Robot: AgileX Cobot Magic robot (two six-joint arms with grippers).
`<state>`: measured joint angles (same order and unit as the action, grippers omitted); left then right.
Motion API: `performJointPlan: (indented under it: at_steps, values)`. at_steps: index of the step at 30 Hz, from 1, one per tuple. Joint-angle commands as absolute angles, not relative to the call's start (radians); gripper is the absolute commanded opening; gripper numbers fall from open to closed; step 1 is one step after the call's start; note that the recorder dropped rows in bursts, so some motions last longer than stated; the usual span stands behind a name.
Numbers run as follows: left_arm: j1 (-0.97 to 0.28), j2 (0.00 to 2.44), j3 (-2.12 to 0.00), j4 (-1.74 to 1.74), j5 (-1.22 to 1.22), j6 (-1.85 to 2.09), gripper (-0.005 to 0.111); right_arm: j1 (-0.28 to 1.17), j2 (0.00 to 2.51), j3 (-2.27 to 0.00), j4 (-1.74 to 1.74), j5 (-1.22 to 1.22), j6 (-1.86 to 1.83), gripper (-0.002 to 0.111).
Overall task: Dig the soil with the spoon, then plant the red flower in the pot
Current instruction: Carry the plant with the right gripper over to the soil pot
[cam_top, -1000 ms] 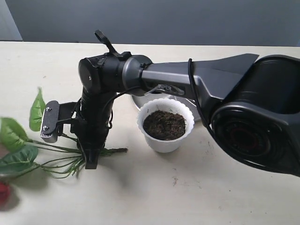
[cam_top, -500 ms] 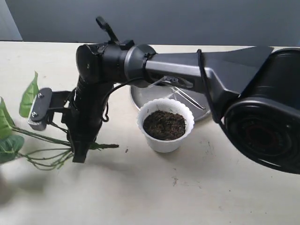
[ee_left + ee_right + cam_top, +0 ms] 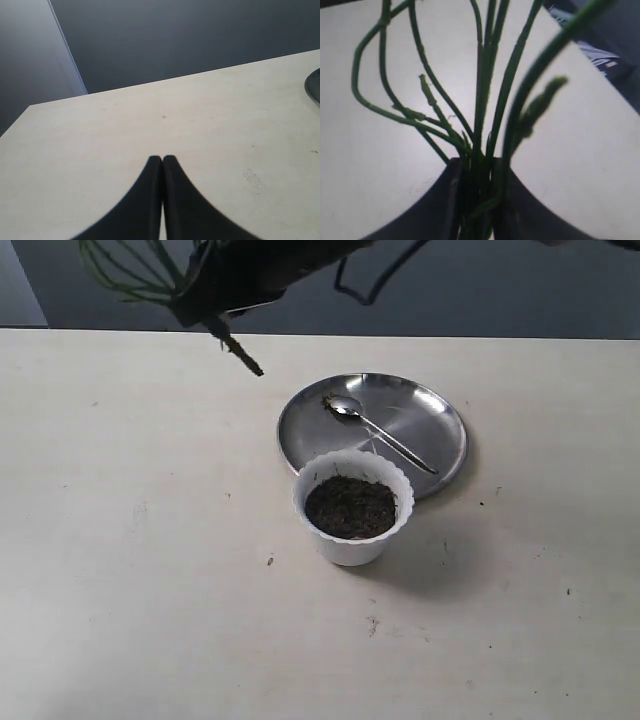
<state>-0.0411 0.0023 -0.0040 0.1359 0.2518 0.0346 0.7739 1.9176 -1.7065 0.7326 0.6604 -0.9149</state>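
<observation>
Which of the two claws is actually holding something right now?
The right claw, shut on the red flower's thin green stems. The left claw is shut with nothing between its fingers, over the bare beige table.

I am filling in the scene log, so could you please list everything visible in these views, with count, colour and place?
pot: one, white with a scalloped rim, on the table in front of the steel plate, touching or overlapping its near edge.
soil: one dark brown patch, filling the pot.
steel plate: one, shiny silver, behind the pot.
spoon: one, silver, lying on the plate, soil crumbs by its bowl.
red flower: one; only green stems show, lifted above the table.
table: one, pale beige, a few soil crumbs scattered on it.
left gripper: black, shut and empty, over bare table.
right gripper: black, shut on the stem bundle.
</observation>
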Motion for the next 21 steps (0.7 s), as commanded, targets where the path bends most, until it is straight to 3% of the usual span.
performJointPlan:
  at_steps: [1,5,17,21]
  values:
    - [-0.039,0.0,0.0,0.136,0.243,0.032,0.0,0.756,1.678,-1.353,1.038,0.277,-1.162,-0.001]
    - [-0.039,0.0,0.0,0.136,0.243,0.032,0.0,0.758,1.493,-1.054,1.44,0.024,-1.478,-0.001]
    - [-0.039,0.0,0.0,0.136,0.243,0.032,0.0,0.758,1.187,-0.824,1.483,-0.103,-1.349,-0.001]
    - [-0.039,0.0,0.0,0.136,0.243,0.032,0.0,0.758,1.121,-0.803,1.333,-0.207,-1.33,-0.001]
